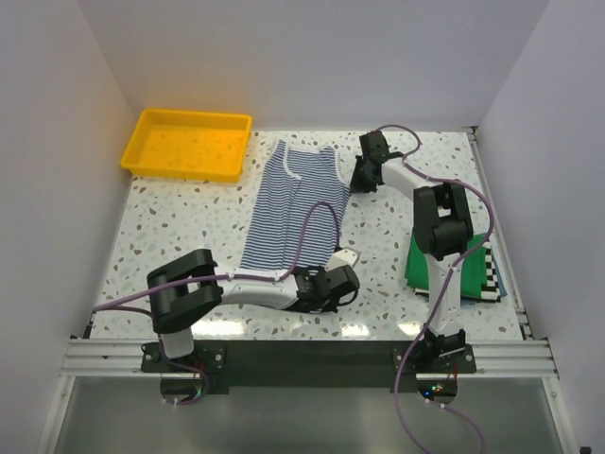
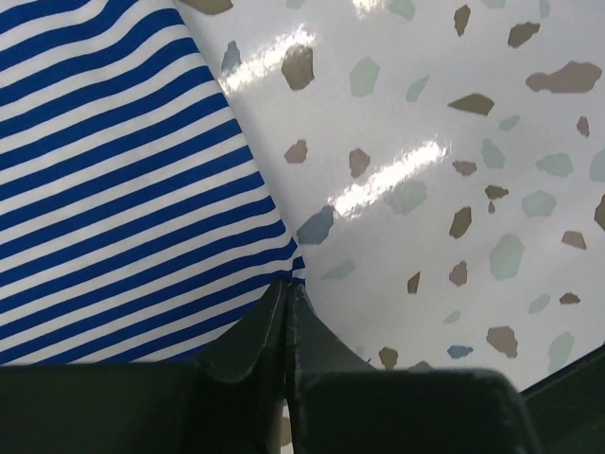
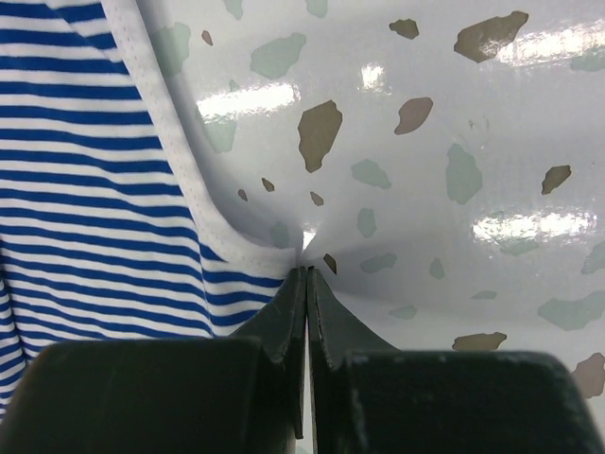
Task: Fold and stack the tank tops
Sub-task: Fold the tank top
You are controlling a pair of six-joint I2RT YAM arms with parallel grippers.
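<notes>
Lengthwise fold, striped top (image 1: 288, 203): left gripper (image 2: 288, 288) clamped on 5 o'clock hem corner, right gripper (image 3: 307, 274) on 1 o'clock edge. Next, likely: open the right gripper and re-grip.

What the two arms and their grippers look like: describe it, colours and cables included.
The left arm and right arm have white links between bulky black joint housings, with a purple cable looping along each. The left gripper and right gripper have matte black fingers tapering to thin tips.
</notes>
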